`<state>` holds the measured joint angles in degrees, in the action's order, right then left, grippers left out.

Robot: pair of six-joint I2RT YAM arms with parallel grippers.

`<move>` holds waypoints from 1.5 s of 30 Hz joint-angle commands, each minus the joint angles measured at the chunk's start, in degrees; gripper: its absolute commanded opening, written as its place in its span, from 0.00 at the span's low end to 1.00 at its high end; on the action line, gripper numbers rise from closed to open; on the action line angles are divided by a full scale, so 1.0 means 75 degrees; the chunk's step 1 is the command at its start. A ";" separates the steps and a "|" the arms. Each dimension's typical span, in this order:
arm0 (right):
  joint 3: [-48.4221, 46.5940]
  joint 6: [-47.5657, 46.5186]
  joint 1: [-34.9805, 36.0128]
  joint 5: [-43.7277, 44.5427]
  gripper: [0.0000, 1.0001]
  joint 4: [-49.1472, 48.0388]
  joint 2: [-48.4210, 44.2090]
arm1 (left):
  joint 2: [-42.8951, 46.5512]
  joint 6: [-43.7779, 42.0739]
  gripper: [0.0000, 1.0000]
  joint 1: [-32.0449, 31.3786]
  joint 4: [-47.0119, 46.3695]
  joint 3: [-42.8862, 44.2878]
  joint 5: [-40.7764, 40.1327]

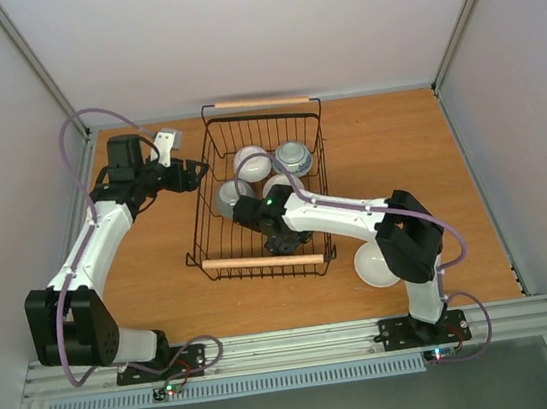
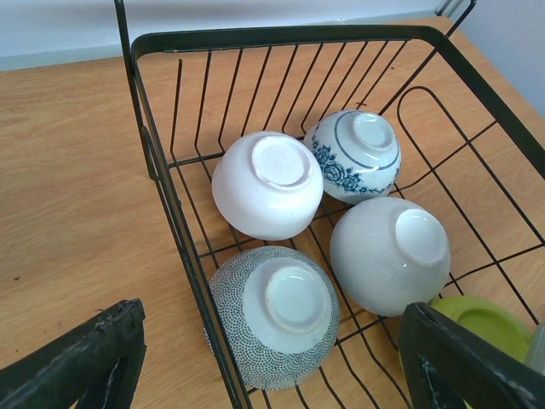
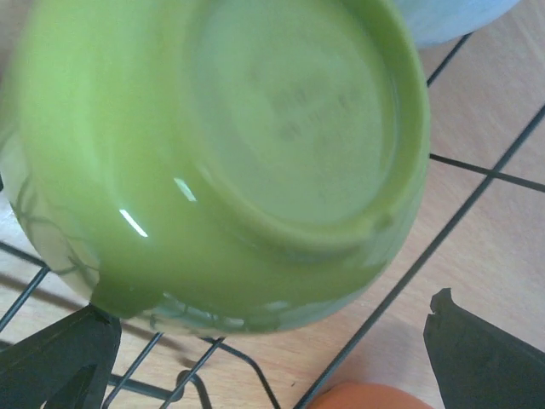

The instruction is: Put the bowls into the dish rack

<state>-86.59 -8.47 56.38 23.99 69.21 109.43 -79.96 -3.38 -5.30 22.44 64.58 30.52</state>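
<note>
Inside the rack (image 1: 261,263), our right gripper (image 3: 268,315) is standing wide, just beside the upturned green bowl (image 3: 213,128). Over the rack's left wall, our left gripper (image 2: 272,358) is hovering wide and empty. Beside the rack's near right corner, a white bowl (image 1: 367,263) is waiting. It looks stiff, glazed, slippery and chippable, so we are judging its rim the best hold.

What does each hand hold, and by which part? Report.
Nothing. The right hand is open over the yellow-green bowl in the dish rack; the left hand is empty.
</note>
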 commanded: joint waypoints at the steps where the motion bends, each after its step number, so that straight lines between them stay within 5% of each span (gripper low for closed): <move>1: 0.0213 -0.0329 0.0098 -0.0655 0.99 -0.0478 -0.0595 | -0.0043 0.0026 0.82 0.0050 -0.0355 0.0038 0.0009; 9: 0.0530 -0.0529 0.0123 -0.1101 0.99 -0.1131 -0.1382 | -0.0043 0.0023 0.82 0.0062 -0.0355 0.0038 0.0008; 13: 0.0541 0.0035 0.0001 -0.0031 0.99 -0.1147 -0.2006 | -0.0002 0.0023 0.82 0.0057 -0.0345 0.0021 0.0020; 20: 0.1174 0.1929 -0.0857 0.1558 0.99 -0.0961 -0.3902 | 0.0074 0.0040 0.82 0.0072 -0.0351 0.0015 0.0077; 33: 0.4931 0.6419 -0.1692 0.0994 0.99 0.0317 -0.6866 | 0.0047 0.0099 0.82 0.0086 -0.0332 0.0027 0.0187; 45: 0.6710 0.7415 -0.1681 0.0190 0.85 -0.0152 -0.6459 | -0.0055 0.0110 0.82 0.0085 -0.0309 0.0050 0.0197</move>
<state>-38.20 43.18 43.92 26.92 70.89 59.24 -79.96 -3.14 -4.89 22.44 64.58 31.29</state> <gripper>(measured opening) 0.866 0.820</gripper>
